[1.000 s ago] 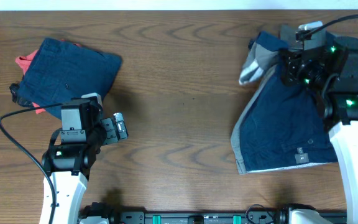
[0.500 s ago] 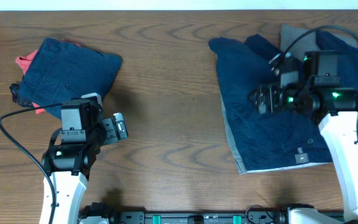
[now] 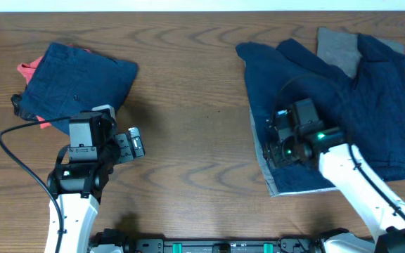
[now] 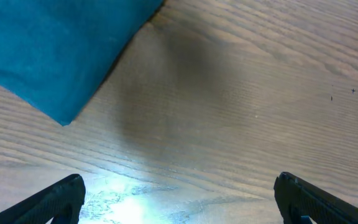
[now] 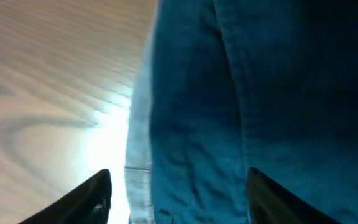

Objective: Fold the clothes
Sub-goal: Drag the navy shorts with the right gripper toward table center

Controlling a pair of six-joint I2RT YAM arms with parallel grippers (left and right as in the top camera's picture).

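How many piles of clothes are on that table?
2: a folded navy stack over coral cloth at far left, a spread navy heap at right. Layers beneath may be hidden.

Overhead looks straight down on the whole table (image 3: 202, 84). Left wrist peers close at wood beside the folded pile (image 4: 48, 50), right wrist closer, at the left edge of the spread garment (image 5: 260, 93). Both patches are visible overhead.
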